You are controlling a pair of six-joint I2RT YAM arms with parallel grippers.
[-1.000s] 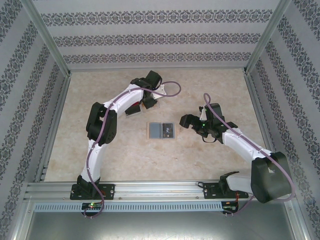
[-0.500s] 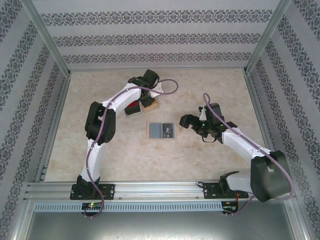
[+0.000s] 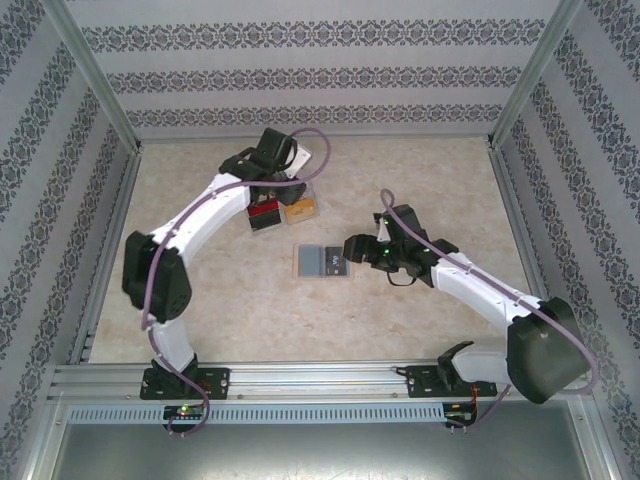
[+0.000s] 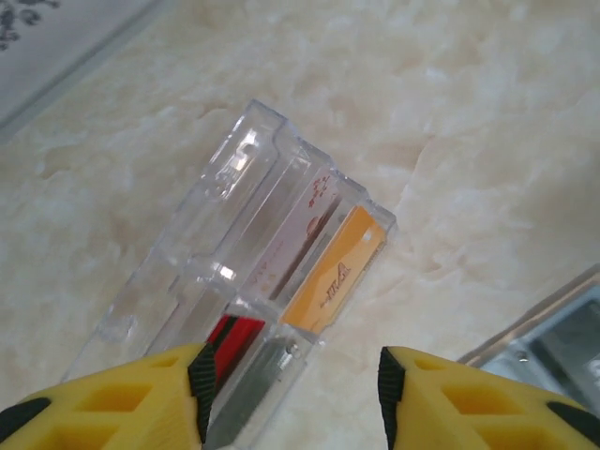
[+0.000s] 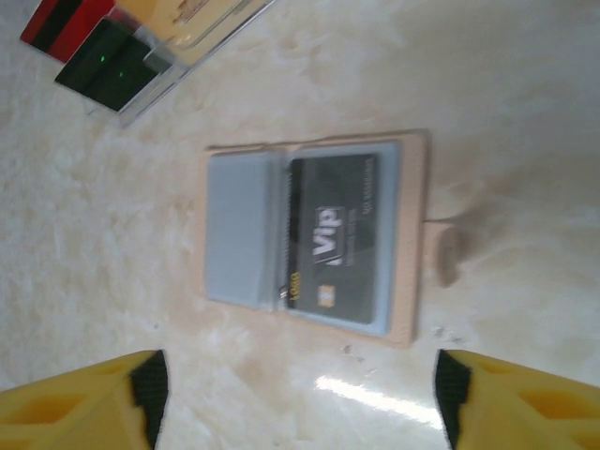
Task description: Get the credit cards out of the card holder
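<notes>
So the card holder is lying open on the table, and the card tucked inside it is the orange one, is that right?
Not quite. The card holder does lie open on the table, but the card tucked inside it is the dark card, not an orange one. The right wrist view shows this.

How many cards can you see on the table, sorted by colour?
Orange card: 1
Red card: 1
Dark green card: 1
Pale card with red marks: 1
Dark card, in the card holder: 1
Total: 5
</notes>
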